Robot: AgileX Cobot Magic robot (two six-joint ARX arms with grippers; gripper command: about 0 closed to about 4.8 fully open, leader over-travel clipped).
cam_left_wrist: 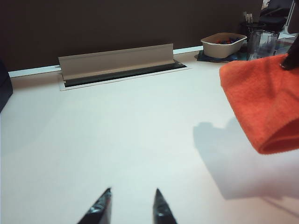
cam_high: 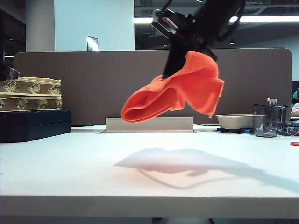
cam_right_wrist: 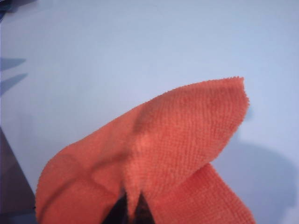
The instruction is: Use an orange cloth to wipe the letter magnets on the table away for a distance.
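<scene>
While the right gripper (cam_right_wrist: 131,207) is clamped on a fold of the soft, fuzzy orange microfibre cloth (cam_high: 180,91), the cloth hangs in the air well above the wide pale white-grey table (cam_high: 70,163), its shadow cast on the top beneath it. The left gripper (cam_left_wrist: 132,205) hovers well above the same table, its 2 fingers apart and holding nothing. The cloth hides most of the right gripper's fingers. No letter magnets can be made out.
</scene>
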